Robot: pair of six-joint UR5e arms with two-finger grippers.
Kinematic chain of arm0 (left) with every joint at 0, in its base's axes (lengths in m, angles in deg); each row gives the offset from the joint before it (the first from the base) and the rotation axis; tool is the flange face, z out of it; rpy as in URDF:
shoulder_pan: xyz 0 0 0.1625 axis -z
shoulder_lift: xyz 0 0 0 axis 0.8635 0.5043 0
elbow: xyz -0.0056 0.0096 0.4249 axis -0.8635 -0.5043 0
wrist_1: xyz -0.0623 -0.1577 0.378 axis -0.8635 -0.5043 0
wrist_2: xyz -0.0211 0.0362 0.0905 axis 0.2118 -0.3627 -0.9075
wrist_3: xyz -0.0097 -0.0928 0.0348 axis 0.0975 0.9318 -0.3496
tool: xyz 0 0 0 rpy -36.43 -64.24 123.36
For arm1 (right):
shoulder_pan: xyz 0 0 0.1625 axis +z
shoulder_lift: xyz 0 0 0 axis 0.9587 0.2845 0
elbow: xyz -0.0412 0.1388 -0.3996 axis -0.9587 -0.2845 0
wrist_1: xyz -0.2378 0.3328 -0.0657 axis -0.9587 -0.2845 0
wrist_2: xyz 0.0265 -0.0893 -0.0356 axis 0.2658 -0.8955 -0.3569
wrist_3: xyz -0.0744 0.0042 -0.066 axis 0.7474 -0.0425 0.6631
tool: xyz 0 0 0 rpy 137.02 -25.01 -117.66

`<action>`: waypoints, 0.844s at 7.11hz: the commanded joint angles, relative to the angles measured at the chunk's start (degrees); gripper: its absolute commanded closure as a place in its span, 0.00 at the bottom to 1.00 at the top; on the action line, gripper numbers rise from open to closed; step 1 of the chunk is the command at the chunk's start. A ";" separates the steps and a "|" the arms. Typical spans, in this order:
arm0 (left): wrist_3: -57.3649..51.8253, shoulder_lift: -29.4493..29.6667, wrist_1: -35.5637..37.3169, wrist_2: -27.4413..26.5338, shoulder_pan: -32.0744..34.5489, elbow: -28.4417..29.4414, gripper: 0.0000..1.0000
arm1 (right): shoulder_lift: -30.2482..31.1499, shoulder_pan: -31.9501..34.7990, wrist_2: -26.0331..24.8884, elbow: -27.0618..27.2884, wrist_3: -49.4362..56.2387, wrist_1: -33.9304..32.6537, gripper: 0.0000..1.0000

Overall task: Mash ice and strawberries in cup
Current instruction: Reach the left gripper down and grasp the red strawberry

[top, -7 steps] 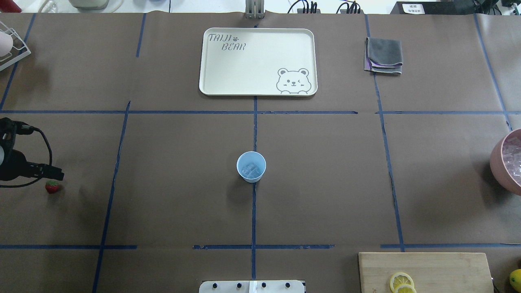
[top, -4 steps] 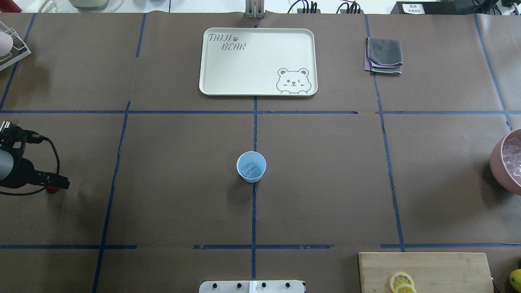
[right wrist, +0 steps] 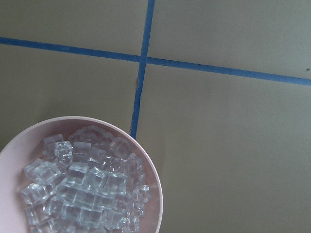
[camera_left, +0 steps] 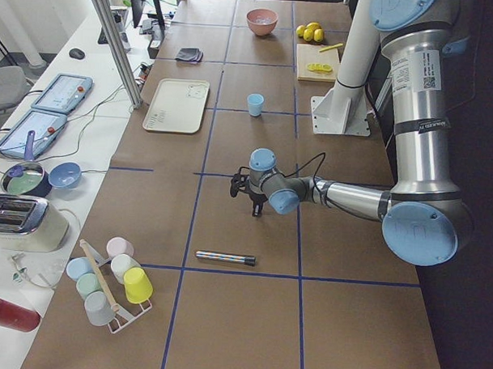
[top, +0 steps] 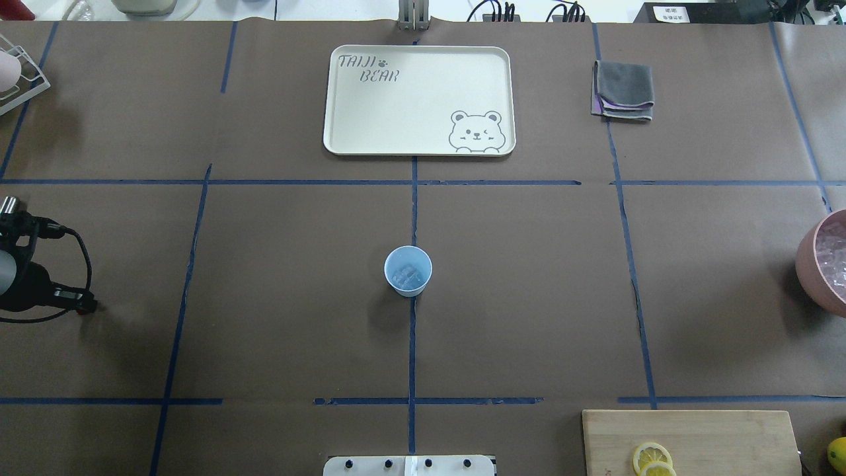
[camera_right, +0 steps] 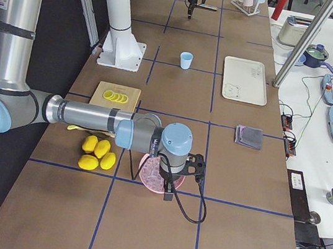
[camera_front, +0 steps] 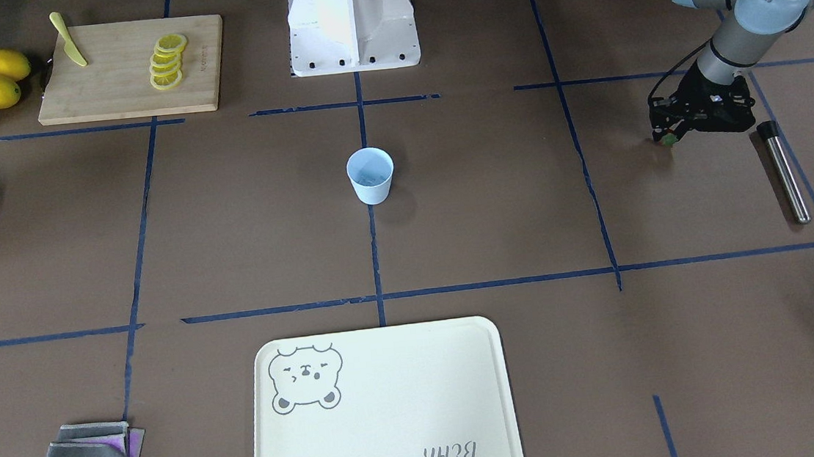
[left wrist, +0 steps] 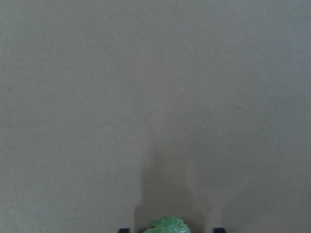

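The light blue cup (top: 408,271) stands at the table's middle with a few ice cubes (top: 406,276) inside; it also shows in the front view (camera_front: 371,176). The strawberry (left wrist: 167,226) lies at the far left, and only its green top shows between my left fingertips. A sliver of it shows in the front view (camera_front: 667,139). My left gripper (top: 84,307) is low over it, open, with a gap on each side. My right gripper (camera_right: 168,194) hangs over the pink bowl (right wrist: 156,194) full of ice (right wrist: 82,189). It is open.
A metal rod (camera_front: 783,170) lies near the left arm. A cream bear tray (top: 370,112) sits at the back, a grey cloth (top: 623,89) to its right. A cutting board (top: 727,436) holds lemon slices (top: 652,457). A rack of cups (camera_left: 105,281) stands at the left end.
My left gripper has moved over the strawberry and dropped lower. The berry was in plain view beside it a second ago and is now almost hidden under it.
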 commanded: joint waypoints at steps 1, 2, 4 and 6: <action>-0.35 -0.59 0.78 0.32 0.53 -3.20 1.00 | -0.07 0.00 0.00 0.01 -0.07 0.04 0.00; -0.44 -0.25 1.23 0.32 1.40 -5.14 1.00 | -0.07 0.00 0.00 0.18 -0.07 0.04 0.00; -3.23 0.89 11.35 2.86 5.18 -10.74 1.00 | -0.07 0.00 0.09 0.27 -0.07 -0.05 0.00; -8.69 11.64 35.82 2.96 7.21 -20.67 1.00 | -0.07 0.00 0.09 0.36 -0.07 0.04 0.00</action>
